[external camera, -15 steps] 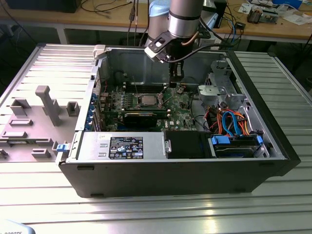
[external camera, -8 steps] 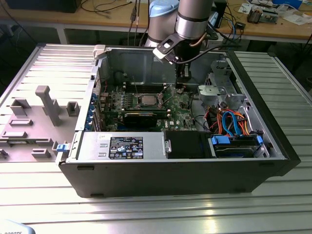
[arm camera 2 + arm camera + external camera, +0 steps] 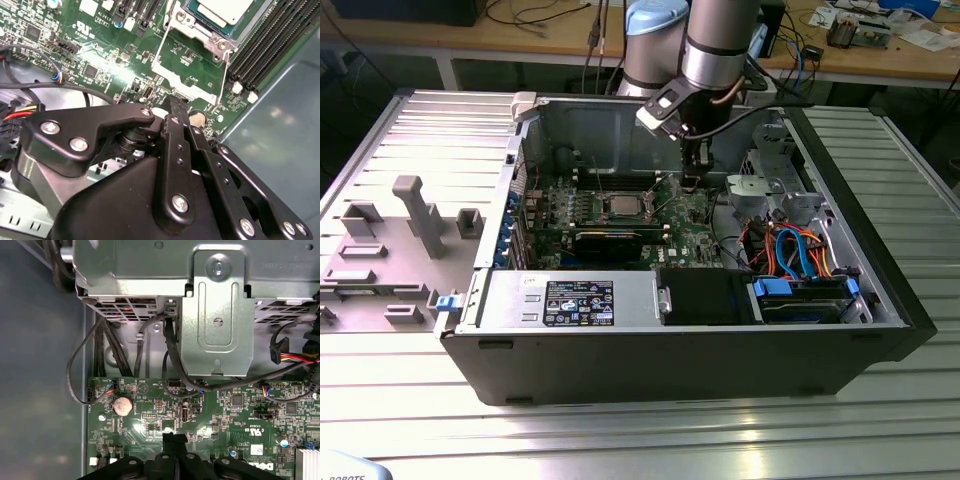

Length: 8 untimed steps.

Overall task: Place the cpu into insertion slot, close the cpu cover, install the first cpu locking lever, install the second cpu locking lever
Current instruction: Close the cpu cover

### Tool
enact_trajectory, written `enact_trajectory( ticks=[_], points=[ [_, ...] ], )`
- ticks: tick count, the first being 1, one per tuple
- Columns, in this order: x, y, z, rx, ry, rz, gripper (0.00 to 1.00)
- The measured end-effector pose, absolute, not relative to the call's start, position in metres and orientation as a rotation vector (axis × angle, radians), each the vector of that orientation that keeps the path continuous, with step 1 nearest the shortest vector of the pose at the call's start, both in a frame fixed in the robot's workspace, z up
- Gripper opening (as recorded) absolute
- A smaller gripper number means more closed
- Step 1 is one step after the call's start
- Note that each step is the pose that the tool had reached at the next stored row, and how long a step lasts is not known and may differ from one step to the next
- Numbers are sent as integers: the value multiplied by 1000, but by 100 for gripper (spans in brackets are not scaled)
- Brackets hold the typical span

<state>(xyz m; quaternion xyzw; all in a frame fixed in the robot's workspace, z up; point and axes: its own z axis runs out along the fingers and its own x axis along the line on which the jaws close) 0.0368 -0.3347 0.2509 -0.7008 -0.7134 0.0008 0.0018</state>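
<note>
The cpu (image 3: 223,10) is a flat silver-grey chip lying in the insertion slot (image 3: 212,36) on the green motherboard (image 3: 105,55); in the exterior view the cpu (image 3: 620,207) sits mid-board. The cpu cover (image 3: 161,51), a thin silvery frame, lies swung open beside the slot, with green board showing through its opening. My gripper (image 3: 176,102) hangs just past the cover's outer end, above the board and touching nothing. Its black fingers (image 3: 174,436) are shut together with nothing between them. In the exterior view the gripper (image 3: 692,183) is to the right of the slot.
A round coin cell (image 3: 122,405) lies on the board close to the fingertips. A metal drive cage (image 3: 215,315) with black cables (image 3: 170,365) stands just beyond the board's edge. A long black card (image 3: 610,240), a power supply (image 3: 570,300) and the case walls (image 3: 580,130) enclose the space.
</note>
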Motion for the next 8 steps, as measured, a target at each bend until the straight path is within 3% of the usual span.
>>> enact_trajectory(
  ticks=[8],
  points=[
    [28, -335, 248, -2195, -2241, 4, 11]
  ],
)
